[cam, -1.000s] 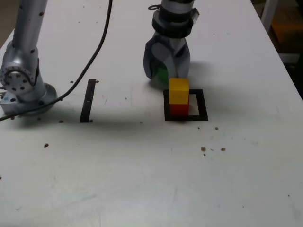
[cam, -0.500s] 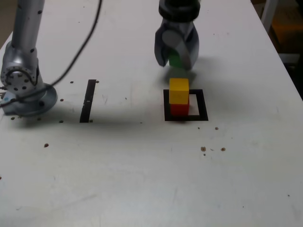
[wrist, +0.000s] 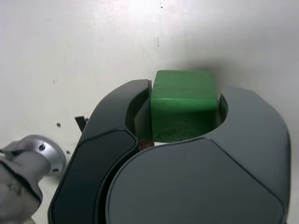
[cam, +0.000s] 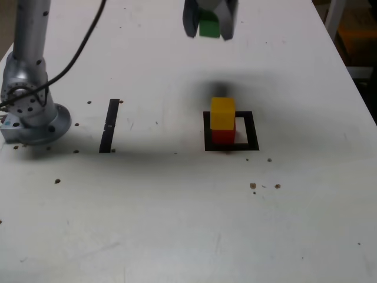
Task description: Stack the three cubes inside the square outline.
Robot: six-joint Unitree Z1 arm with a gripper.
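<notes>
Right now my pincer [cam: 210,26] pinches the green cube [cam: 209,28] high above the desk [cam: 177,224], beyond the yellow cube [cam: 222,112] sitting on the red cube [cam: 222,137] in the square outline's [cam: 250,131] corner nearest the exterior view's left. Lowering off-centre could topple that narrow two-high tower, I judge, since the smooth hard-edged blocks offer little friction. My dark rounded shells hide the landing spot. The green face looks matte and faintly scuffed.
</notes>
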